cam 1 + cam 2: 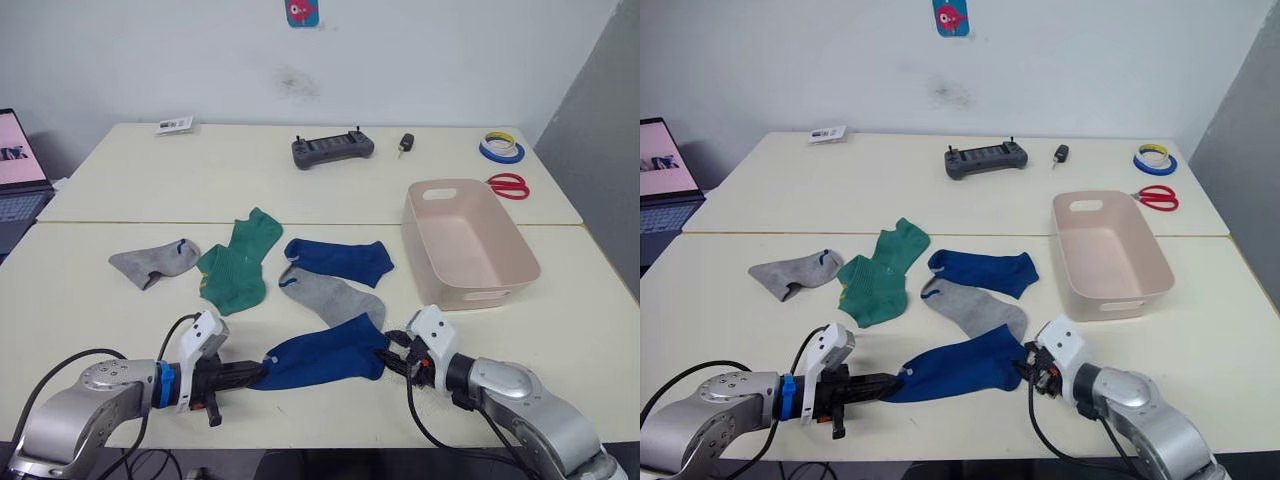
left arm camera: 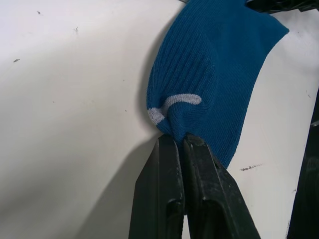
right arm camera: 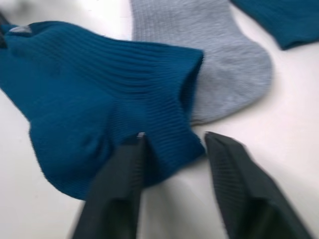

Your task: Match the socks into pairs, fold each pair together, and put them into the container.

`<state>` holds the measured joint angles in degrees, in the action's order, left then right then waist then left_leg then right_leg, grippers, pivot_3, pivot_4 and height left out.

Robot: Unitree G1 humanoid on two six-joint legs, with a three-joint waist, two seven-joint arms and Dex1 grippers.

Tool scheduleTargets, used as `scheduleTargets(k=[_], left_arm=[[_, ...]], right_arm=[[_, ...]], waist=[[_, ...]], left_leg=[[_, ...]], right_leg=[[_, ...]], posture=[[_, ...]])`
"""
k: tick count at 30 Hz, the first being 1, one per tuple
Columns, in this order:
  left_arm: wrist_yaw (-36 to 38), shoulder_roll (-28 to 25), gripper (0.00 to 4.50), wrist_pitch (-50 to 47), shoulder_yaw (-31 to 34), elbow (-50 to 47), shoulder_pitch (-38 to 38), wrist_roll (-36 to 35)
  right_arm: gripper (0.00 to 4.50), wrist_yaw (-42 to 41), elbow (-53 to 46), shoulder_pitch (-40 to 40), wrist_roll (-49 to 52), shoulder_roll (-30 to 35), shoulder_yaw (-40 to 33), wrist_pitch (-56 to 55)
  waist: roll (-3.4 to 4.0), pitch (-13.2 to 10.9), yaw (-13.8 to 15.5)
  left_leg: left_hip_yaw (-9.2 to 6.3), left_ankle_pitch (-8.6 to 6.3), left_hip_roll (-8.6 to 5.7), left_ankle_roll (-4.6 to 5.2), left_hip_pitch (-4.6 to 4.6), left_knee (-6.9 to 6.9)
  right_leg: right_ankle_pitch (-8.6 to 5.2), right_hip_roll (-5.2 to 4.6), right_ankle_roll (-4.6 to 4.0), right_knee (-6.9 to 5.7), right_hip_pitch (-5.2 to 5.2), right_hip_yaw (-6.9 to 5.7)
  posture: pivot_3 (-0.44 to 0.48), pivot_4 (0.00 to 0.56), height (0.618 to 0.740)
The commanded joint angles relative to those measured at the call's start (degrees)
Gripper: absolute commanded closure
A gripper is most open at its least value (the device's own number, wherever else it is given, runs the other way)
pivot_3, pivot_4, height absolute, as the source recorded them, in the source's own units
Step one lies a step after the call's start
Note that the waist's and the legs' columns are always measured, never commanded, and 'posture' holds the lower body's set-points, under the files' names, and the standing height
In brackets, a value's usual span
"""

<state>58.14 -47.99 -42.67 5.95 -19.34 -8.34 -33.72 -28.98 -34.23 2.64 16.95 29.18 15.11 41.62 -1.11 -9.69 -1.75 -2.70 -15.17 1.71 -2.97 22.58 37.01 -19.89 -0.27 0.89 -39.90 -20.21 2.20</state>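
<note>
A dark blue sock [image 1: 325,355] lies stretched along the table's near edge. My left gripper [image 1: 258,374] is shut on its toe end, where a grey stripe shows [image 2: 174,99]. At the cuff end my right gripper [image 3: 174,137] is open, one finger resting on the cuff and the other on the table beside it. Behind it a grey sock [image 1: 330,295] lies partly under the blue cuff, and beyond that is a second dark blue sock [image 1: 340,258]. Green socks [image 1: 240,265] lie overlapped at centre left, with another grey sock [image 1: 155,262] further left. The pink-beige container [image 1: 500,285] stands empty at the right.
On the far table are a grey controller [image 1: 332,150], a key fob [image 1: 405,144], tape rolls [image 1: 500,148], red scissors [image 1: 509,185] and a small card [image 1: 175,125]. A laptop [image 1: 20,170] sits at the far left. A seam runs between the two tables.
</note>
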Motion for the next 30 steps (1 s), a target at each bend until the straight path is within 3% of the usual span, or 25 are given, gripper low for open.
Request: scheduleTargets(k=[1, 3, 11, 24, 27, 30], left_arm=[[0.7, -0.8, 4.50, 1.4, 0.0, 0.6, 0.0, 0.7], [2.6, -2.3, 4.50, 2.4, 0.6, 1.1, -0.7, 0.8], [10.4, -9.5, 4.50, 7.2, 3.3, 4.6, -4.2, 1.9], [7.0, -3.1, 4.50, 13.2, 2.0, 7.2, -2.4, 5.2], [10.0, -4.9, 3.81, 18.8, 1.3, 9.8, -3.6, 8.6], [10.7, -5.0, 2.94, 21.4, 1.9, 11.8, -4.0, 9.2]], right_arm=[[3.79, -1.7, -1.8, -0.3, -0.2, 0.8, 0.3, -2.1], [4.49, -3.1, -3.1, 0.0, 0.5, 1.6, 0.5, -2.6], [4.49, -7.5, -8.9, 0.2, 4.6, 4.8, 2.3, 1.3], [4.49, -3.0, -8.7, 0.4, 4.5, 4.8, 2.9, 8.3], [3.78, -2.6, -9.2, 0.5, 4.0, 5.5, 2.7, 8.2], [2.74, -2.5, -9.7, 0.9, 3.8, 6.4, 2.0, 8.0]], waist=[[0.00, 0.0, 0.0], [0.00, 0.0, 0.0], [0.01, 0.0, -0.1], [-0.05, 0.0, 0.1], [-0.04, 0.0, 0.1], [-0.03, 0.0, 0.0]], left_leg=[[0.00, 0.00, 0.00, 0.00, 0.00, 0.00], [0.00, 0.00, 0.00, 0.00, 0.00, 0.00], [-0.03, 0.00, 0.05, 0.00, -0.01, -0.04], [-0.01, 0.00, 0.01, 0.00, 0.02, -0.02], [-0.02, 0.00, 0.01, 0.00, 0.01, -0.03], [-0.01, 0.00, 0.02, 0.00, -0.02, -0.04]], right_leg=[[0.00, 0.00, 0.00, 0.00, 0.00, 0.01], [0.00, 0.00, 0.00, 0.00, 0.00, 0.00], [-0.01, 0.03, -0.02, 0.00, -0.04, -0.03], [-0.01, -0.01, -0.02, 0.01, -0.01, -0.03], [-0.01, -0.01, -0.02, 0.01, -0.01, -0.04], [-0.01, -0.01, -0.02, 0.01, -0.01, -0.03]], posture=[[0.000, 0.150, 0.740], [0.000, 0.150, 0.740], [0.000, 0.150, 0.740], [0.000, 0.150, 0.740], [0.000, 0.150, 0.740], [0.000, 0.150, 0.740]])
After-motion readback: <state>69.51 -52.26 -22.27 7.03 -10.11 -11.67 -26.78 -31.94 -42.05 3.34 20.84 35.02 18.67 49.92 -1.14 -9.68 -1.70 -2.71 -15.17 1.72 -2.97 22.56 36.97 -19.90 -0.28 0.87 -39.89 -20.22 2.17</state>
